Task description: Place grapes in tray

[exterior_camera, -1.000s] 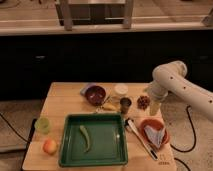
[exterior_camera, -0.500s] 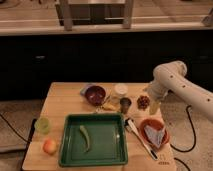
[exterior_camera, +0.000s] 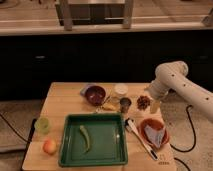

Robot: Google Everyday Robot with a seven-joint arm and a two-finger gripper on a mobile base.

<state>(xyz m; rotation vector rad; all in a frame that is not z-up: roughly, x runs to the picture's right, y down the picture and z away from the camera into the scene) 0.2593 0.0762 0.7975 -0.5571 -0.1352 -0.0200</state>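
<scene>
The grapes, a small dark reddish cluster, lie on the wooden table right of the small dark cup. My gripper hangs from the white arm at the table's right side, just right of the grapes and well above the wood. It is open, with nothing between its fingers. The green tray sits at the front middle of the table, left of and nearer than the grapes. A curved green pepper lies in it.
A dark red bowl and a white cup stand behind the tray. An orange-red dish holding a grey cloth sits at front right, with a white utensil beside it. A green cup and a peach stand at the left.
</scene>
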